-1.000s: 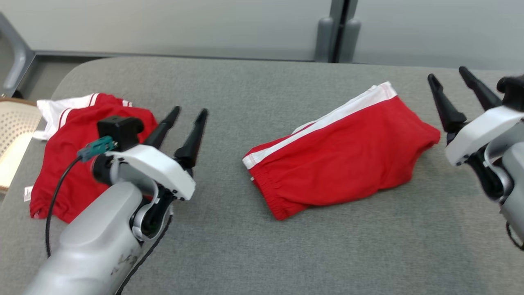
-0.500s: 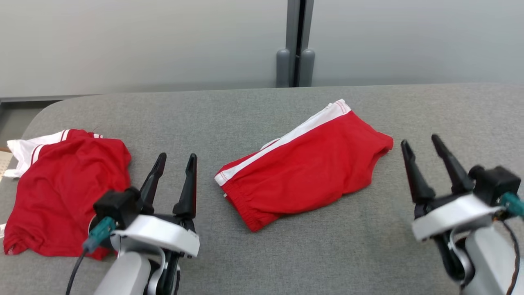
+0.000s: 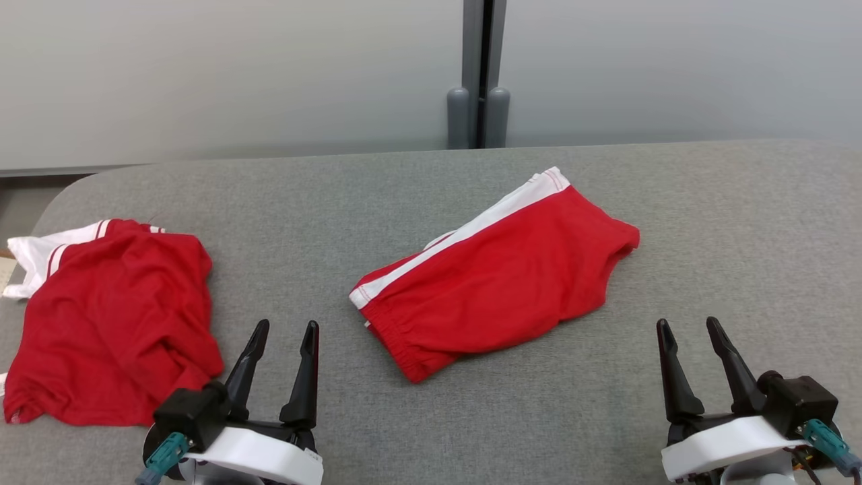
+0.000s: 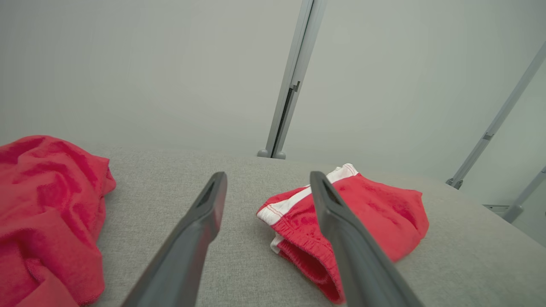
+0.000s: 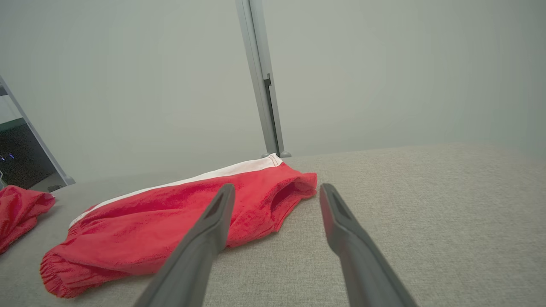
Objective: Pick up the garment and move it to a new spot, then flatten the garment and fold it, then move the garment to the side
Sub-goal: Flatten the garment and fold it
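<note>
- Red shorts [image 3: 495, 283] lie folded on the grey table [image 3: 741, 215], ahead and between both grippers, slanting near-left to far-right.
- Left gripper [image 3: 287, 325], nearer the waistband [image 3: 390, 343], and right gripper [image 3: 687, 323] gape wide, empty.

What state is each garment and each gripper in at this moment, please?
Red shorts with a white side stripe: folded, lying flat, untouched.
Red and white cloth garment: crumpled, lying to the robot's left.
Left gripper: open, empty.
Right gripper: open, empty.
</note>
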You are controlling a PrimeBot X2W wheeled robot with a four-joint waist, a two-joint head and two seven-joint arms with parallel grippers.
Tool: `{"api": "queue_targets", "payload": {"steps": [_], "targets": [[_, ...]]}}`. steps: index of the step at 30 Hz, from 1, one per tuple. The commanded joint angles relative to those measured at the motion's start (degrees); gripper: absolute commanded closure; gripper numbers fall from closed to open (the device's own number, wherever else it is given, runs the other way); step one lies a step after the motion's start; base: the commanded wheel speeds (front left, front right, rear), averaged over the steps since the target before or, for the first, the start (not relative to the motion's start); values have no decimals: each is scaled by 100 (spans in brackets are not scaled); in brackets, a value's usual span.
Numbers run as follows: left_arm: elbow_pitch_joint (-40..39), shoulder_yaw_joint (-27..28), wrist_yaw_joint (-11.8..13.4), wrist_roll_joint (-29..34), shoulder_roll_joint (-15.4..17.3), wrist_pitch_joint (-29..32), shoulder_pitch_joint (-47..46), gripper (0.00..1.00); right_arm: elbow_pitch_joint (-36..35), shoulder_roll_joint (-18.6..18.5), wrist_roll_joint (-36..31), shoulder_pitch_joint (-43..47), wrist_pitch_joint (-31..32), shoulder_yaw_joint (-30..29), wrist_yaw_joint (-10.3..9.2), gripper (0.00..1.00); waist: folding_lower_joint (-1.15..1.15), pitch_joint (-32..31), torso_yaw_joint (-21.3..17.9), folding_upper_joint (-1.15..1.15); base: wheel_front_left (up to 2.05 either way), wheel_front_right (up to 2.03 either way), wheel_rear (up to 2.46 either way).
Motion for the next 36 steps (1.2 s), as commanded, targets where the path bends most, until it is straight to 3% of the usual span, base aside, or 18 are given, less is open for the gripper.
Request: {"api": "queue_targets", "payload": {"steps": [1, 8, 20, 29, 36], "targets": [[0, 4, -28, 45, 17, -9, -52, 0, 83, 7, 4, 11, -32, -45, 1, 0, 0, 56, 67, 0, 0, 0, 0], [-10, -305, -93, -152, 11, -9, -327, 0, 561, 114, 617, -389, 309, -371, 1, 0, 0, 417, 480, 0, 0, 0, 0], [-17, -927, -120, -310, 9, -9, -678, 0, 1551, 237, 1801, -1604, 1744, -1534, 1, 0, 0, 992, 1306, 0, 0, 0, 0], [-185, -1167, -12, -491, 10, -10, -867, 0, 2598, 253, 1415, -2324, 2260, -2639, 3, 0, 0, 1189, 1648, 0, 0, 0, 0], [-207, -1230, 22, -546, 10, -9, -903, 0, 3097, 397, 1239, -2712, 2640, -3088, 4, 0, 0, 1250, 1705, 0, 0, 0, 0]]}}
